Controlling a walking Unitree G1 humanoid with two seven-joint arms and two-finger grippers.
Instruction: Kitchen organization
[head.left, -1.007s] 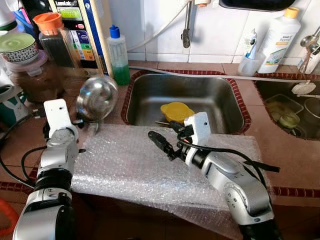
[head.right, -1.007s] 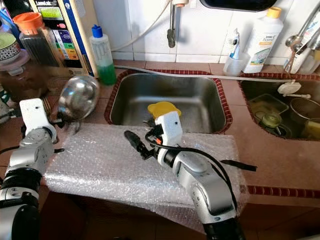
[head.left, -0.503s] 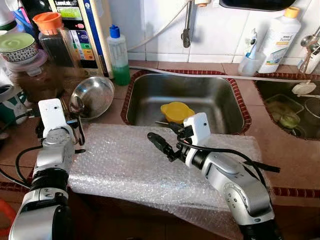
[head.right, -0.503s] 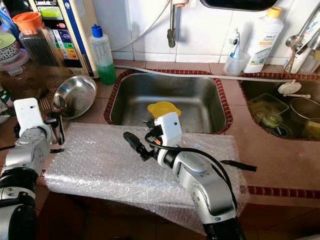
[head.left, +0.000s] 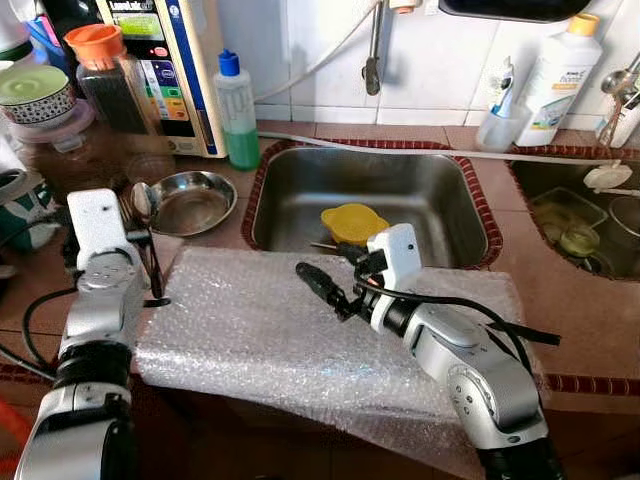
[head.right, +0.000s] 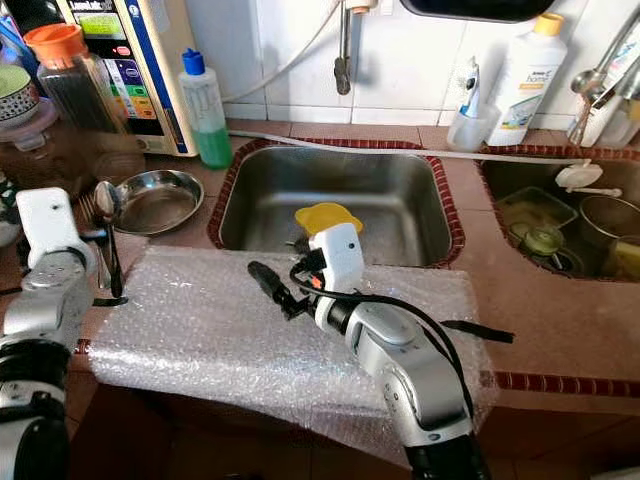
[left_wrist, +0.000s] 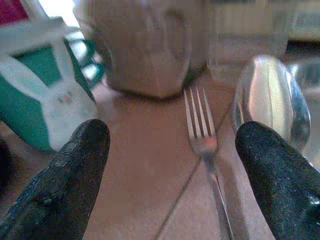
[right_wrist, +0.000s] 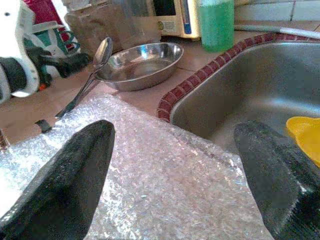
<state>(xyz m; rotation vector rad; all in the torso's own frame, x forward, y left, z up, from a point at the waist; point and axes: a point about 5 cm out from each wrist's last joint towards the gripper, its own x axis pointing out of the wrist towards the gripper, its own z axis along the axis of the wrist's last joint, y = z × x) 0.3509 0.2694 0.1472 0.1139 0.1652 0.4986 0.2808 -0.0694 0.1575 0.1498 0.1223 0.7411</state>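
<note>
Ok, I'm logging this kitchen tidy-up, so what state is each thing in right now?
steel bowl: upright on the counter, empty
spoon: lying beside the bowl
fork: flat on the counter
left gripper: open, empty
right gripper: open, over the bubble wrap
yellow cup: in the sink

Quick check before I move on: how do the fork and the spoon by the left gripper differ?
The fork lies flat on the counter tiles, while the spoon has its bowl propped on the rim of the steel dish. The fork ends in thin tines; the spoon ends in a broad, rounded bowl. Both are shiny metal, side by side ahead of the open left gripper.
</note>
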